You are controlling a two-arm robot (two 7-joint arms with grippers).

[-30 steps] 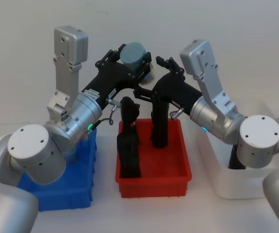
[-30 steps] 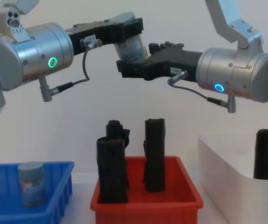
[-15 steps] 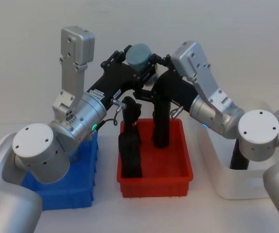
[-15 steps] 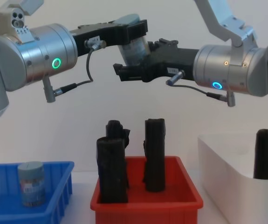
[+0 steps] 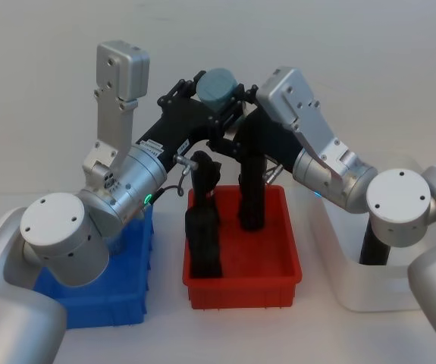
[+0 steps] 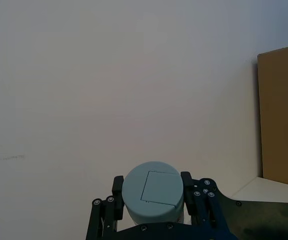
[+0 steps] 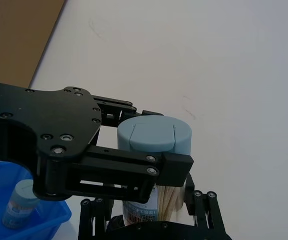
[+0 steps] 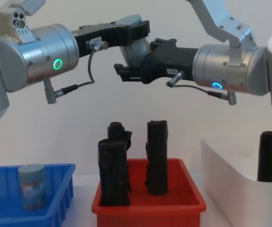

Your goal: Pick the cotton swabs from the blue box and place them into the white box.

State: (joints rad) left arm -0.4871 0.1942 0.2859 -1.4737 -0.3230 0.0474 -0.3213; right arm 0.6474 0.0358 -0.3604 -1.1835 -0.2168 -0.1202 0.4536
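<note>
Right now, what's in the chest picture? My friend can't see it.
High above the bins, the left tool grips a cotton swab tub while the right tool closes in around its lower part. Below stand a blue box with another tub, a red bin and a white box.

Left tool (image 8: 136,35): raised high, fingers clamped.
Right tool (image 8: 132,71): raised, meeting the left, fingers spread.

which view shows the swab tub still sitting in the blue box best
The chest view: the tub stands upright in the blue box, seen whole from the side, label readable as a patch. The right wrist view catches it small at a lower corner, in front of the box's inner wall. In the head view the left arm covers that box's inside.
</note>
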